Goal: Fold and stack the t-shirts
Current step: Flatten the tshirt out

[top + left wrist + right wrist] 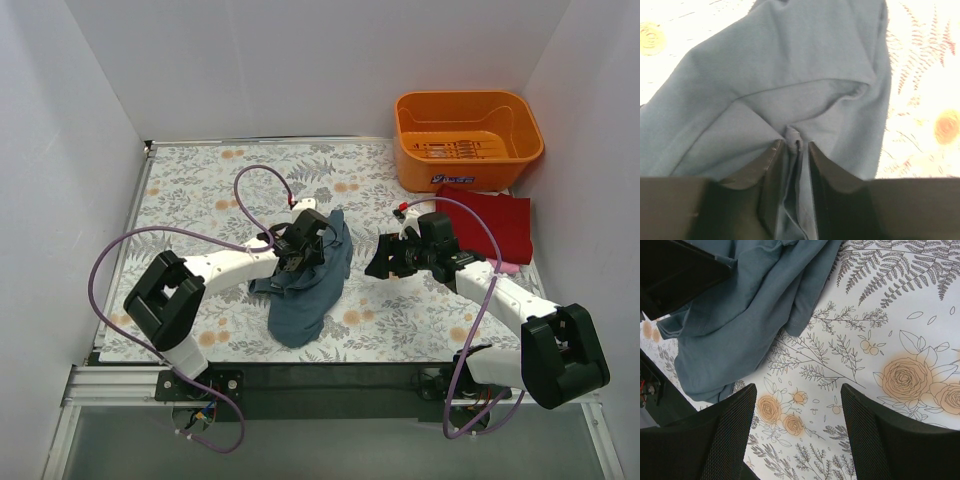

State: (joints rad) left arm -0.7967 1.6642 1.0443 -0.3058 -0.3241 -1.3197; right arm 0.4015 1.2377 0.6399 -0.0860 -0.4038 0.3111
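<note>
My L end effector is slightly open over a raised fold of the blue-grey t-shirt, cloth not yet pinched btwn both fingers. That shirt lies crumpled, not folded, at ctr of the top view on the floral surface. My R end effector is released, jaws wide over bare surface; the shirt's edge fills the upper left of its wrist view. At right of the top view the dark red t-shirt lies flat, w/ a pink t-shirt peeking out at its lower edge. Upper right, just above the red one, sits the orange basket.
</note>
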